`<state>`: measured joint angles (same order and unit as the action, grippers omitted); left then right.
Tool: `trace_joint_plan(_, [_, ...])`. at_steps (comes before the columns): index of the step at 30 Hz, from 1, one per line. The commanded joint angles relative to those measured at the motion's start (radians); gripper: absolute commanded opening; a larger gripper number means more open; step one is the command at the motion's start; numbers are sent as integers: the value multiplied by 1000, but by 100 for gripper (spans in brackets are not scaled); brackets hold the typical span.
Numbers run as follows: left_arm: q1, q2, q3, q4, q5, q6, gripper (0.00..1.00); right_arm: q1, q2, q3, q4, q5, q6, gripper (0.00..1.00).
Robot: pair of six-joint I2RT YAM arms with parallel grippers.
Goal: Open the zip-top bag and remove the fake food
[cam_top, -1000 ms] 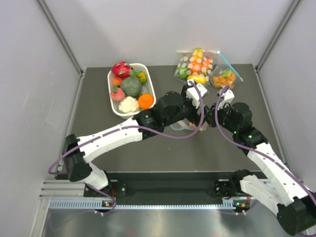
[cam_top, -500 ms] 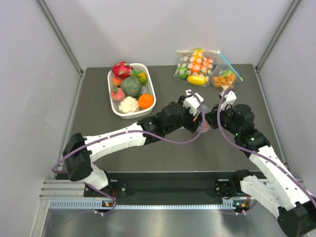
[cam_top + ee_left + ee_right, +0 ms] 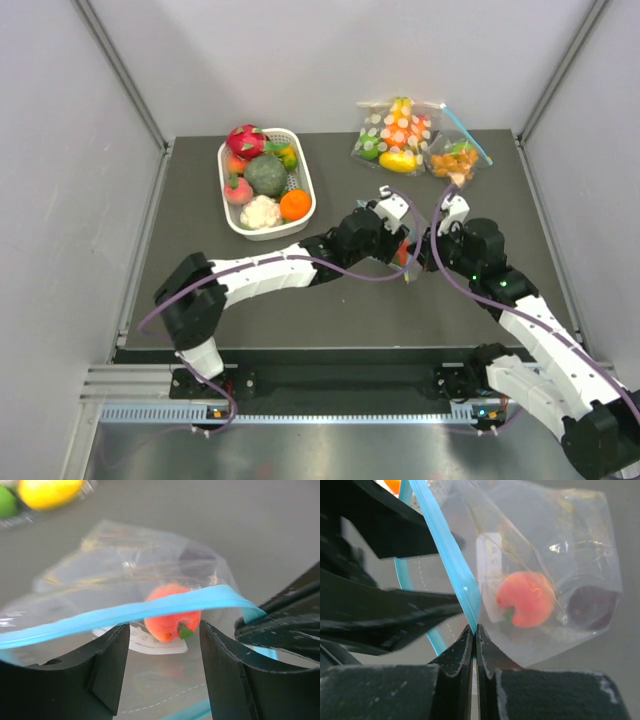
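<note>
The zip-top bag (image 3: 412, 256) lies between my two grippers at mid-table, its mouth open. In the left wrist view its teal zip strip (image 3: 150, 611) runs across above my open left gripper (image 3: 162, 665), whose fingers sit in the bag mouth with nothing between them. An orange-pink peach (image 3: 171, 617) with a white tag (image 3: 150, 641) lies inside, just ahead of the fingers. My right gripper (image 3: 474, 632) is shut on the zip strip (image 3: 455, 575). The peach (image 3: 525, 599) and a dark round item (image 3: 590, 606) show through the plastic. My left gripper (image 3: 398, 236) and right gripper (image 3: 428, 243) are close together.
A white basket (image 3: 262, 234) at the back left holds a dragon fruit, cabbage, cauliflower, an orange and others. A polka-dot bag (image 3: 395, 135) and a small bag of orange pieces (image 3: 455, 160) lie at the back right. Grey walls enclose the table.
My left gripper has moved nearer and slightly to the left, from above the bag down into its mouth. The right gripper keeps its hold on the zip strip and has shifted slightly nearer.
</note>
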<state>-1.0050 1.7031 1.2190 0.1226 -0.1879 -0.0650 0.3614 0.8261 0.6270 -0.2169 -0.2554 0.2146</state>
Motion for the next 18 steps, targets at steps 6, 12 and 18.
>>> trace_joint_plan(6, [-3, 119, 53, 92, 38, -33, 70, -12, 11, -4, 60, -16, 12, 0])
trace_joint_plan(12, [3, 193, 89, 130, 61, -47, 84, -12, 44, 10, 77, -39, 20, 0])
trace_joint_plan(18, [42, 262, 123, 193, 111, -84, 87, -12, 47, 13, 80, -21, 16, 0])
